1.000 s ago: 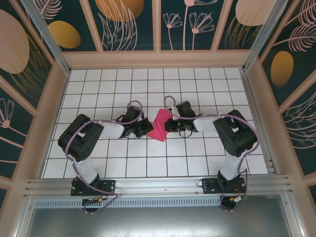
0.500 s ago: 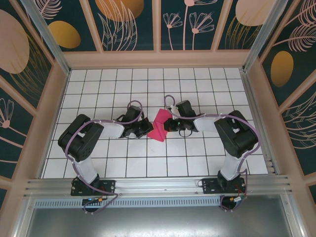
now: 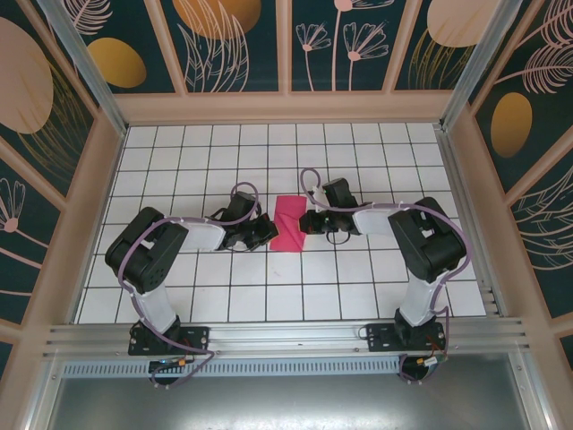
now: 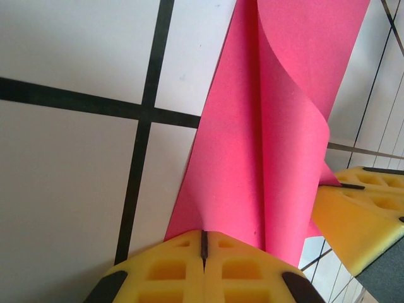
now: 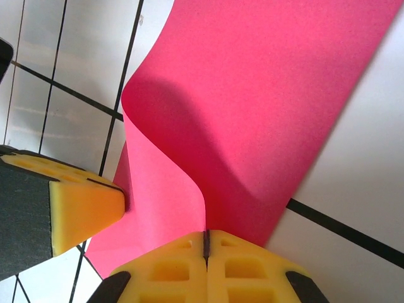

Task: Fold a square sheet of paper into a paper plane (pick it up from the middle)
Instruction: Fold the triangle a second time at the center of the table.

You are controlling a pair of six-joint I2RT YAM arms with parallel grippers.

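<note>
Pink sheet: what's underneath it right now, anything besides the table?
White gridded table lies around and under the square sheet of paper, pinched at opposite edges by the left gripper and right gripper. The patch beneath its curled middle is covered, so I cannot check it.

right tool (image 3: 305, 221) shifted back, sheet (image 3: 288, 224) turned straighter

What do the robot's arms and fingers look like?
The left arm and right arm have chunky black joints, white links and looping purple cables. The left gripper and right gripper have yellow foam fingers with squarish pockets.
</note>
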